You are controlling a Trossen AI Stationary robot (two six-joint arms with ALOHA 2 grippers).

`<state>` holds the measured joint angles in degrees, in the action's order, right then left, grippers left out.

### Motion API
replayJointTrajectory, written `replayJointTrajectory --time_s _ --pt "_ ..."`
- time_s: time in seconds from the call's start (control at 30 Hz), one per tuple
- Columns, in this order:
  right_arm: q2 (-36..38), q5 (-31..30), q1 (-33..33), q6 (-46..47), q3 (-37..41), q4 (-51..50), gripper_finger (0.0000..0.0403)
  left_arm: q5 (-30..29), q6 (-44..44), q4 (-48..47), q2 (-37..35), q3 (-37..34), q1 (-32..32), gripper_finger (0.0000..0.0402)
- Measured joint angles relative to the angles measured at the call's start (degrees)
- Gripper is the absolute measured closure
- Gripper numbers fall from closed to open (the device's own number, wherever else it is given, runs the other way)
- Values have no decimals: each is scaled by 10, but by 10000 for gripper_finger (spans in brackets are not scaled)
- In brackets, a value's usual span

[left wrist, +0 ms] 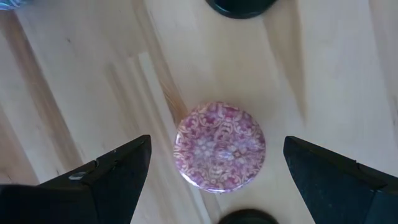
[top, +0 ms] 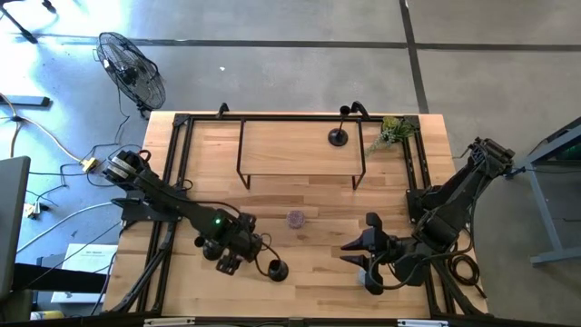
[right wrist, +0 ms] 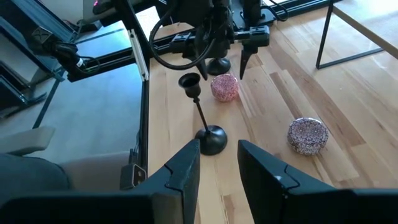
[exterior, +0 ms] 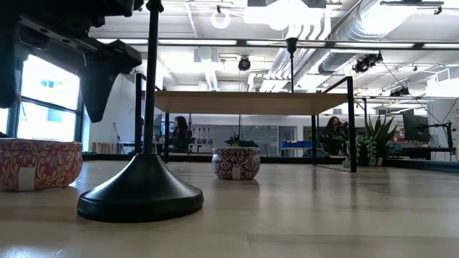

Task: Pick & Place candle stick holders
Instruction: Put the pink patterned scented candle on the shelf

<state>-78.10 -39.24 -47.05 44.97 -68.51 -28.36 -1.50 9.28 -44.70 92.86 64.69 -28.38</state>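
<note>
**High view.** I see the left gripper (top: 234, 254) low over the near left part of the table (top: 300, 177), with its fingers wide apart and nothing between them. One of the candle stick holders (top: 277, 269) stands just beside it, towards the centre. A second holder (top: 338, 136) stands on the wire-framed shelf (top: 300, 118) at the far side. A small plant (top: 395, 132) sits at the shelf's right end. A purple patterned tin (top: 296, 219) sits mid-table, lid on, so I cannot tell its contents. The right gripper (top: 349, 254) hangs over the near right part, pointing towards the centre.

**Low view.** The nearest holder (exterior: 140, 193) fills the foreground, upright, with its domed base flat on the wood. A pink patterned tin (exterior: 36, 163) stands beside it at the frame's left edge. The purple tin (exterior: 235, 163) stands farther back. Both are lidded. The shelf holder's cup (exterior: 291, 46) shows above the shelf top. People sit in the room beyond.

**Left wrist view.** The pink tin (left wrist: 221, 146) lies directly below, centred between the spread fingers (left wrist: 112, 177) and touching neither. Its floral lid is on. A black holder base (left wrist: 239, 5) lies on one side of it, and part of another (left wrist: 245, 218) on the opposite side.

**Right wrist view.** My right fingers (right wrist: 186, 171) stand a narrow gap apart and grip nothing. Ahead, one holder (right wrist: 210, 140) stands upright on the table. Beyond it, the left gripper (right wrist: 222, 65) hangs over the pink tin (right wrist: 225, 87). Another holder base (right wrist: 217, 65) sits behind that tin. The purple tin (right wrist: 308, 135) lies apart from the group.
</note>
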Motion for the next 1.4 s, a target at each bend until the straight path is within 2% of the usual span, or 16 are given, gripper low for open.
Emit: replayJointTrajectory --time_s 0.27,0.87,1.2,1.4 --pt "-6 5 0 0 0 0 300 5 4 -4 2 0 -1 41" --pt "-28 27 0 0 0 26 300 30 4 2 75 0 -1 41" --pt "-28 28 0 0 0 26 300 31 5 12 76 0 -1 41" --pt "-28 28 0 0 0 26 300 35 45 12 76 0 -1 41"
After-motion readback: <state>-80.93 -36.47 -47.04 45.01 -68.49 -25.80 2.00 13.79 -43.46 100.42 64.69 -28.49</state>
